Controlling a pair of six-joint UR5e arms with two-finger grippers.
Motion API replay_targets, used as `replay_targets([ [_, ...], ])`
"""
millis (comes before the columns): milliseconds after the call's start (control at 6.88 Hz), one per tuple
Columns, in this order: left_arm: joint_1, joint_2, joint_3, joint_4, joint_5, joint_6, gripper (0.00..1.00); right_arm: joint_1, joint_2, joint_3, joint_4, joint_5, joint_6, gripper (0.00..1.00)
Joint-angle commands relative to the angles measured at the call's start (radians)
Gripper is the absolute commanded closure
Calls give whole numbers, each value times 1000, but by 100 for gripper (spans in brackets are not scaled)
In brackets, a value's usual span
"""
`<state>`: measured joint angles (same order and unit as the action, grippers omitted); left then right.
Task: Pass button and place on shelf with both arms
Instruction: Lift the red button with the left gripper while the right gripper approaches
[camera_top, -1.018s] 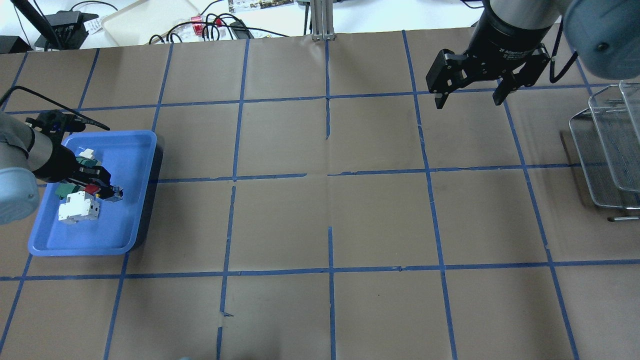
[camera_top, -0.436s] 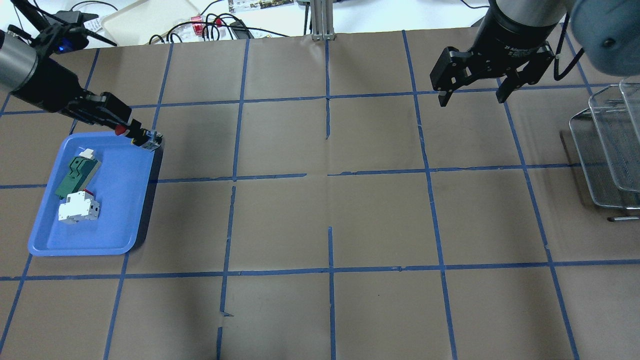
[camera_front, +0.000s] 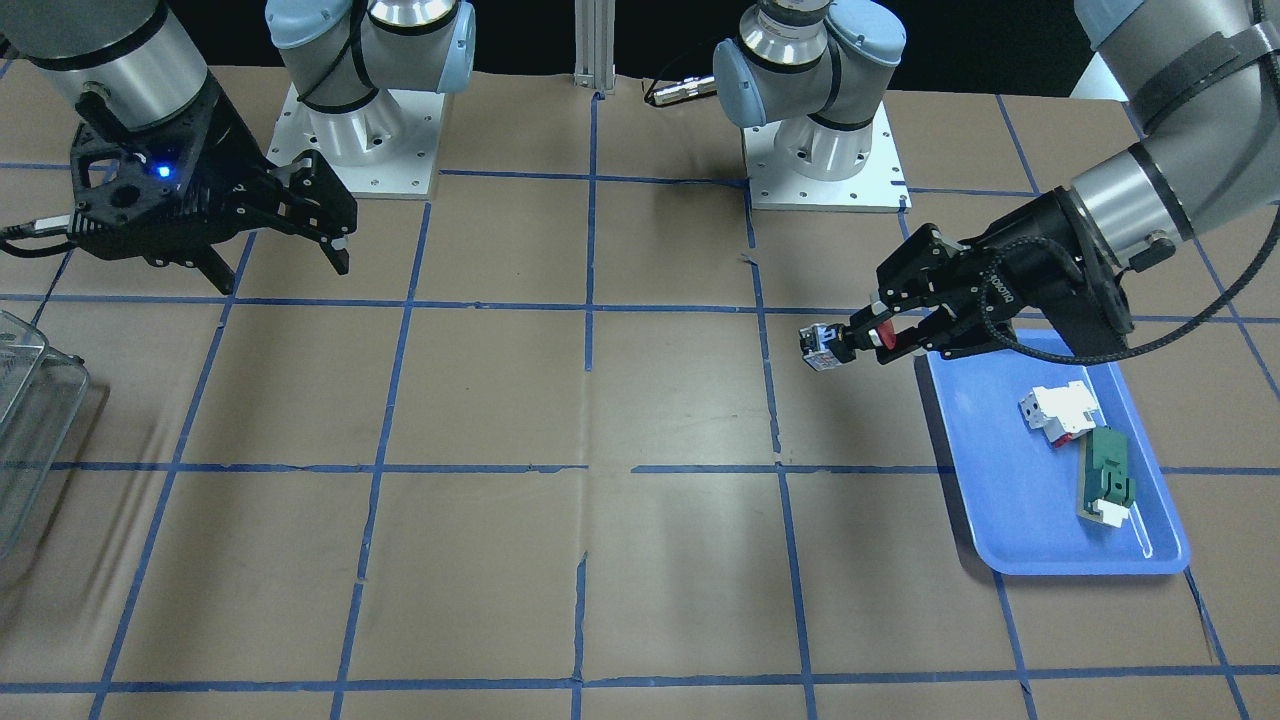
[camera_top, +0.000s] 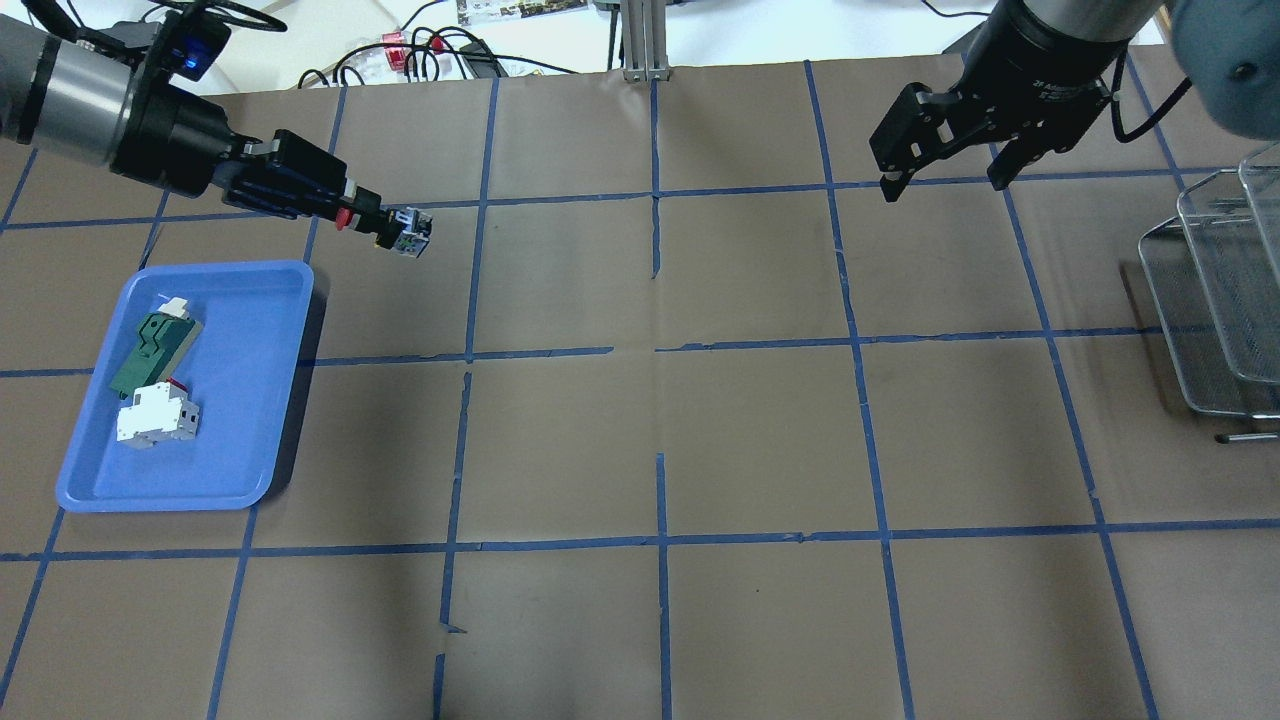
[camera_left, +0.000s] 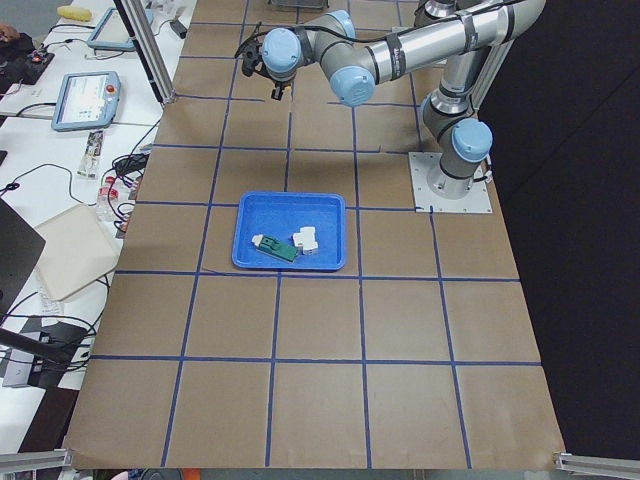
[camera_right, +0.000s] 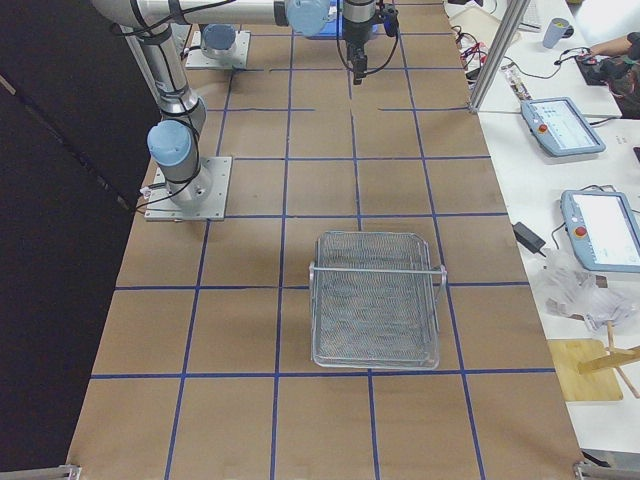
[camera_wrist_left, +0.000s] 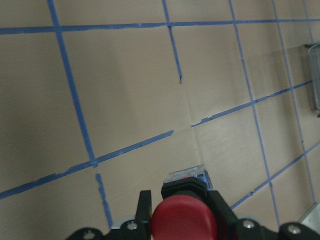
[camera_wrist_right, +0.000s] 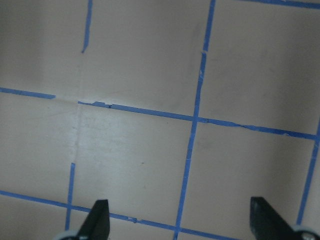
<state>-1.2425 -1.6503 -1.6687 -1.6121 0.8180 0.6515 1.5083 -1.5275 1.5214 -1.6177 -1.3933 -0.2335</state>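
The button (camera_top: 385, 223) has a red cap, a black barrel and a small silvery-blue block. My left gripper (camera_top: 350, 215) is shut on it and holds it in the air past the blue tray's far right corner. It also shows in the front view (camera_front: 845, 343) and the left wrist view (camera_wrist_left: 184, 215). My right gripper (camera_top: 942, 178) is open and empty, high over the far right of the table; it also shows in the front view (camera_front: 280, 260) and the right wrist view (camera_wrist_right: 180, 220). The shelf (camera_top: 1215, 300) is a wire rack at the right edge; it also shows in the right side view (camera_right: 375, 298).
A blue tray (camera_top: 250, 430) at the left holds a green-and-white block (camera_top: 150, 350) and a white-and-red block (camera_top: 155, 415). Blue tape lines grid the brown table. Cables and boxes lie beyond the far edge.
My left gripper lifted the button out of the tray and carried it away and to the right, toward the table's middle. My right gripper shifted slightly and stayed open.
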Motion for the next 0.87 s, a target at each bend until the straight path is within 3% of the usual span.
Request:
replay_targets([
  [0, -84, -16, -17, 0, -192, -28, 100, -17, 42, 19, -144, 251, -108, 0],
  [145, -124, -28, -26, 0, -303, -33, 100, -13, 38, 25, -154, 316, -226, 0],
  [291, -143, -40, -55, 6, -345, -27, 100, 4, 41, 43, -154, 408, -277, 0],
  [436, -172, -45, -90, 11, -428, -24, 100, 18, 27, 71, -142, 431, -362, 0],
  [727, -202, -49, -100, 33, -453, -24, 100, 32, 32, 83, -145, 431, -540, 0],
])
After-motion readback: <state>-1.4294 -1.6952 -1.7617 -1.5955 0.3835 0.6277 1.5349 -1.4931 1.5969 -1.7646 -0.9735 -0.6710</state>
